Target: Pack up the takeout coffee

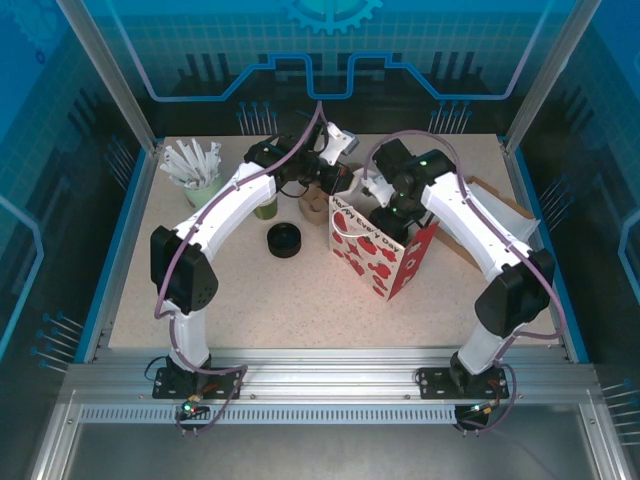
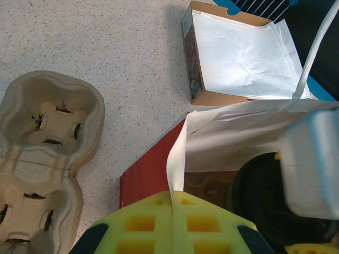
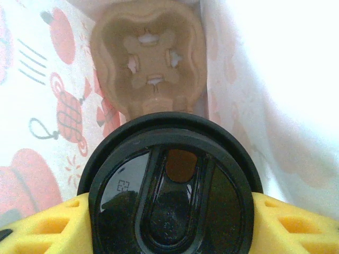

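Currently on the table [image 1: 230,300], by count:

- one gift bag [image 1: 365,255], white with red prints, standing open
- one takeout coffee [image 3: 172,185]
- two pulp cup carriers
- one pile of black lids [image 1: 285,241]
- one holder of white sticks [image 1: 195,165]
- one green cup [image 1: 265,207], partly hidden by the left arm
- one box of white paper sheets [image 2: 233,58]
- two grippers

Positions, all taken from the bag:

- The outer carrier [image 2: 47,159] lies on the table just to the bag's left.
- The inner carrier [image 3: 151,58] lies on the bag's floor.
- The lid pile sits left of the bag, nearer the arm bases than the outer carrier.
- The green cup and the stick holder stand farther left, the holder well apart.
- The box lies right of the bag.

Takeout coffee: it is inside the bag, between the printed walls and above the inner carrier. Only its round black lid shows; the cup body is hidden beneath it. Whether the cup touches the carrier cannot be told.

Right gripper [image 3: 172,225]: it reaches down into the bag mouth. Its yellow fingers [image 3: 47,227] stand part-way apart, one against each side of the lid rim. The coffee is clamped centrally between them.

Left gripper [image 2: 172,214]: it is at the bag's left upper edge. Its fingers are pressed flat together, pinching the bag's white paper rim.
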Robot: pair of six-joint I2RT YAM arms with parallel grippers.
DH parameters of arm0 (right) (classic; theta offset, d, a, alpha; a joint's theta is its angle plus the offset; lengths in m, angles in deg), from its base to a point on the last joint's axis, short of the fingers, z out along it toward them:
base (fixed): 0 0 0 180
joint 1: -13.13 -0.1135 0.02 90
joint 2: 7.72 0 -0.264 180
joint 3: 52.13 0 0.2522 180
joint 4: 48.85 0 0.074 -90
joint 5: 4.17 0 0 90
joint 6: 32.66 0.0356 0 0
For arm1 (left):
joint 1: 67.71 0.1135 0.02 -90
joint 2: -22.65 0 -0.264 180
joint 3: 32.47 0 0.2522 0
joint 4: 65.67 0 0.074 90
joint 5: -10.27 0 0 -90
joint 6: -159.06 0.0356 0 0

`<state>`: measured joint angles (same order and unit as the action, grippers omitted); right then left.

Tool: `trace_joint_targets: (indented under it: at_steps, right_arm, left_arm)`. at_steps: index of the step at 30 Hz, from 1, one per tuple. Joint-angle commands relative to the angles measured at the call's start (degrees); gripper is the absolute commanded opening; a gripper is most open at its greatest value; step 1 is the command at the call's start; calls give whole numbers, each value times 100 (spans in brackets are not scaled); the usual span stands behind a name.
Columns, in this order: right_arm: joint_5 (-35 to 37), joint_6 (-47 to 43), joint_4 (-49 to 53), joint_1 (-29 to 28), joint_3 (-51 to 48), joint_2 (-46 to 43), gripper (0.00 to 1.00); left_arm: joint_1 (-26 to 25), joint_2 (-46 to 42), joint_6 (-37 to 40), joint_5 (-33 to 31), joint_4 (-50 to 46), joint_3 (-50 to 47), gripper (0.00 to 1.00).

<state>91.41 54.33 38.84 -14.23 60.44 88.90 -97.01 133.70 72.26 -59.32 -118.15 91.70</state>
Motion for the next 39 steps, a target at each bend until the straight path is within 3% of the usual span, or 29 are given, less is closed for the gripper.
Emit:
trace_joint_targets:
  at_steps: [1, 14, 39]
  right_arm:
    - [-49, -40, 318, -16, 385, -258, 36]
    - [85, -113, 755, 5, 1193, -318, 36]
    - [-291, 14, 251, 256, 1062, -922, 36]
  left_arm:
    - [36, -21, 119, -35, -364, -107, 0]
    - [30, -23, 124, -45, -382, -72, 0]
    - [31, -13, 119, -63, -406, -55, 0]
